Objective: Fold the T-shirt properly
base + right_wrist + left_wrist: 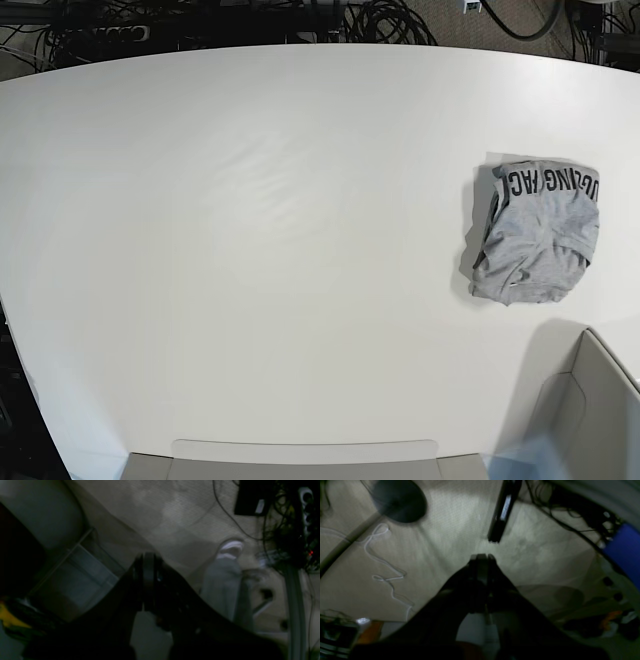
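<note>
The heather-grey T-shirt (537, 233) lies in a compact folded bundle at the right side of the white table (280, 230) in the base view, with black block lettering along its far edge. Neither arm shows in the base view. In the left wrist view my left gripper (482, 556) is shut and empty, held in the air over a beige floor. In the right wrist view my right gripper (148, 555) is also shut and empty, away from the table. The shirt shows in neither wrist view.
A grey open box (585, 405) stands at the table's front right corner and a grey strip (300, 455) runs along the front edge. Cables (380, 20) lie behind the far edge. The wrist views show floor, cables (387, 575) and a black bar (503, 510).
</note>
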`<act>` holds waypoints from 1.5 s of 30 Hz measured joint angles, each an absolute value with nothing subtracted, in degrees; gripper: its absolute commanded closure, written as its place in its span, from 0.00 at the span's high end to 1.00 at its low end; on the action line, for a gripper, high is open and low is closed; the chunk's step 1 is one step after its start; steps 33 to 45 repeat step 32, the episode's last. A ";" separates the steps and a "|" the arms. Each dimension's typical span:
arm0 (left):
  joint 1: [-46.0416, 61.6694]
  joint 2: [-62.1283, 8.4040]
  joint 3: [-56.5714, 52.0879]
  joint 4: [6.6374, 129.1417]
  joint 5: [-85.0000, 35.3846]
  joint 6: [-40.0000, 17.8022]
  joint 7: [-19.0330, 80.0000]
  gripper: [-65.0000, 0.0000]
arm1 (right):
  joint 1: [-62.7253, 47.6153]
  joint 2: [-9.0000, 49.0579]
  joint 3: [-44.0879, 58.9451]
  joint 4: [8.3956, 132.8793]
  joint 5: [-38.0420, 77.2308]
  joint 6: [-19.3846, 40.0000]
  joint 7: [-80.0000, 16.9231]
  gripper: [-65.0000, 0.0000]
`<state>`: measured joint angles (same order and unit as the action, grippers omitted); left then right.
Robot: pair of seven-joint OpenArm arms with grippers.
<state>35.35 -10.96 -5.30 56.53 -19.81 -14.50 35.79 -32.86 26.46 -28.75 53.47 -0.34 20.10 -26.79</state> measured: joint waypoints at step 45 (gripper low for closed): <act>17.98 -10.96 -5.34 29.10 -20.12 -14.57 20.84 0.00 | -13.28 18.81 -37.85 14.06 -2.79 20.53 0.89 0.00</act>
